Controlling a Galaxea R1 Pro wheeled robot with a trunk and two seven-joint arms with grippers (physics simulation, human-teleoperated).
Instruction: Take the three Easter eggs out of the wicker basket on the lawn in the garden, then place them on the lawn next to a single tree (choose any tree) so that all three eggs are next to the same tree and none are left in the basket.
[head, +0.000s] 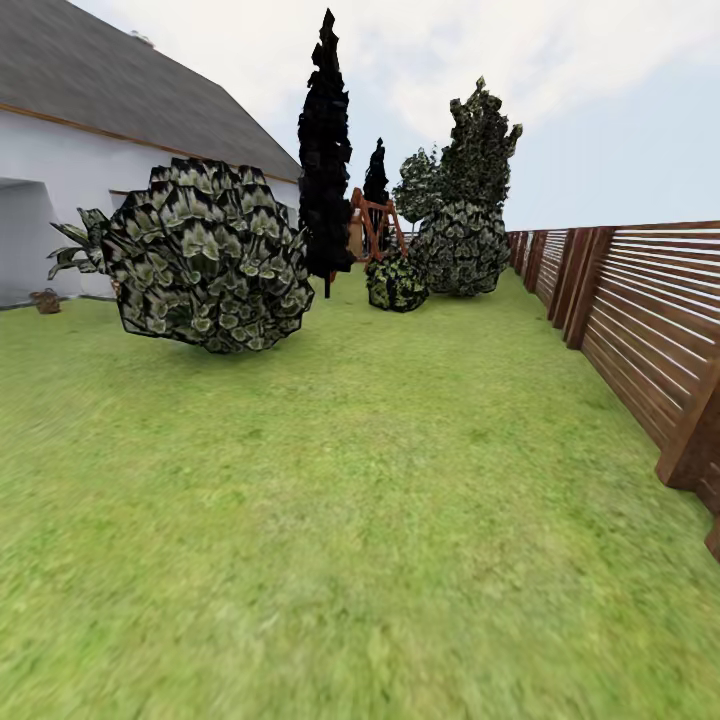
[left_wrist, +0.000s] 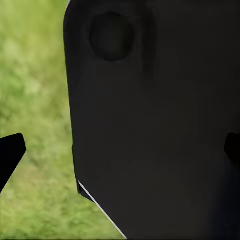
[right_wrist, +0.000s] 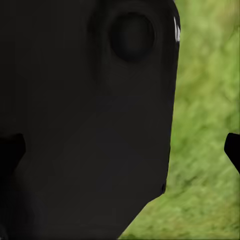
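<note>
Lawn (head: 380, 520) stretches nearest. Wicker basket (head: 45, 300) far left by house wall, beyond round bush (head: 210, 255). Claw spread: cannot tell, either arm.

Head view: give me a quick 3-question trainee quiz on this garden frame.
1. True or false: the wooden fence runs along the lawn's right side.
2. What stands nearest the camera? A) round bush B) black cypress C) wooden swing frame
3. Fill in: the small brown object at far left sits by the white ____.

Key: 1 true; 2 A; 3 house
</note>
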